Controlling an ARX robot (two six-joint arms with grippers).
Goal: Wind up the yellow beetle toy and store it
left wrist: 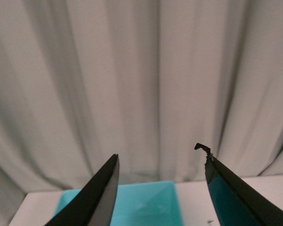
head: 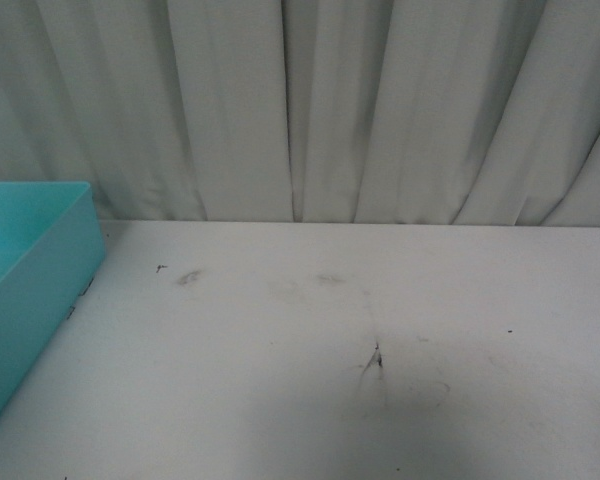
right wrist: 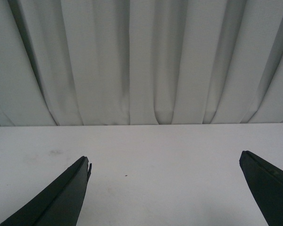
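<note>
Pale curtain [head: 300, 110] folds hang behind your white desk [head: 400, 320]; a turquoise box [head: 30, 260] sits at its left edge. Your left gripper [left wrist: 159, 153] and right gripper [right wrist: 165, 157] both gape, empty. No view shows you the yellow beetle toy.

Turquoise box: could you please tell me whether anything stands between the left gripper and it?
Nothing visible does. In the left wrist view the turquoise box lies beyond the open left gripper, with only white table beside it. The yellow beetle toy shows in no view, so its own path cannot be judged.
</note>
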